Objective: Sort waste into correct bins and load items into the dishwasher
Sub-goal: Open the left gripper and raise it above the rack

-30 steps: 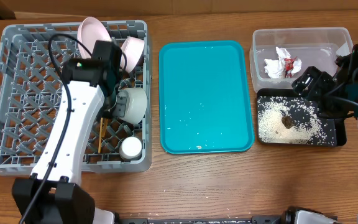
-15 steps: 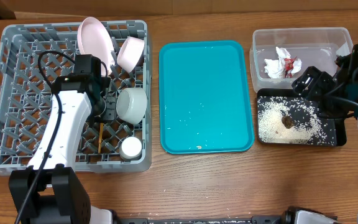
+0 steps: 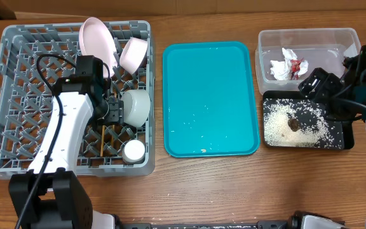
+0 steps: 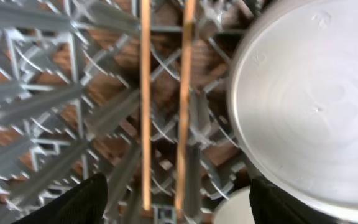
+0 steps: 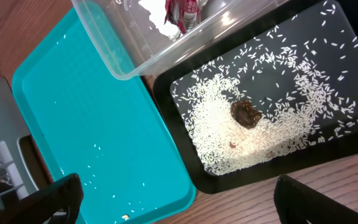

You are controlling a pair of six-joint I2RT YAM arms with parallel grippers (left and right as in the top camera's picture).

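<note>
My left gripper (image 3: 113, 109) hangs open low over the grey dishwasher rack (image 3: 18, 76). Two wooden chopsticks (image 4: 145, 106) lie on the lattice floor between its spread fingertips (image 4: 92, 199), untouched; in the overhead view the chopsticks (image 3: 104, 137) poke out below the gripper. A white bowl (image 3: 136, 106) stands just right of it, with a white cup (image 3: 133, 151) nearer the front. A pink plate (image 3: 98, 39) and a pink bowl (image 3: 134, 54) lean at the rack's back. My right gripper (image 3: 318, 84) stands open and empty above the black tray (image 3: 343, 138), which holds rice (image 5: 222, 124) and a brown lump (image 5: 246, 114).
A clear tub (image 3: 307, 37) behind the black tray holds the red-and-white wrapper (image 3: 289, 65). A teal tray (image 3: 210, 83) with a few stray rice grains lies between the rack and the bins. Bare wooden table runs along the front.
The left arm shifted left and lower in the rack, then its jaws opened over the chopsticks, which still lie on the lattice. The right arm has not moved.
</note>
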